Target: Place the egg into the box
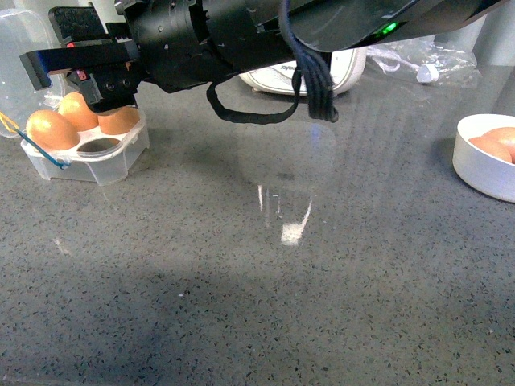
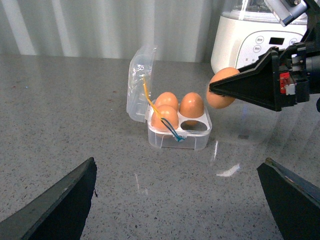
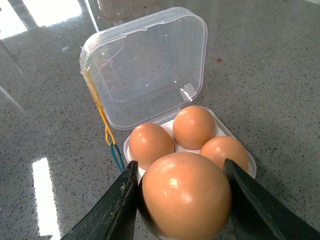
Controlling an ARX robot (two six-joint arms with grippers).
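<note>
- the right gripper (image 3: 182,202) has its jaws closed on the egg (image 3: 186,195), one finger on each side of the shell.
- the egg hangs just above the box (image 2: 170,141), not touching it, on the side of the one empty cup (image 2: 193,125).
- three other eggs (image 3: 194,126) fill the remaining cups; the clear lid (image 3: 150,65) stands open to their left.
- the left gripper (image 2: 176,165) is spread wide, holds nothing and sits well apart from the box.
- step in hand, as i judge it: the carry is nearly done and placing comes next.
- next move calls for centring the egg over the empty cup, lowering gently clear of neighbouring eggs, then opening the jaws.
</note>
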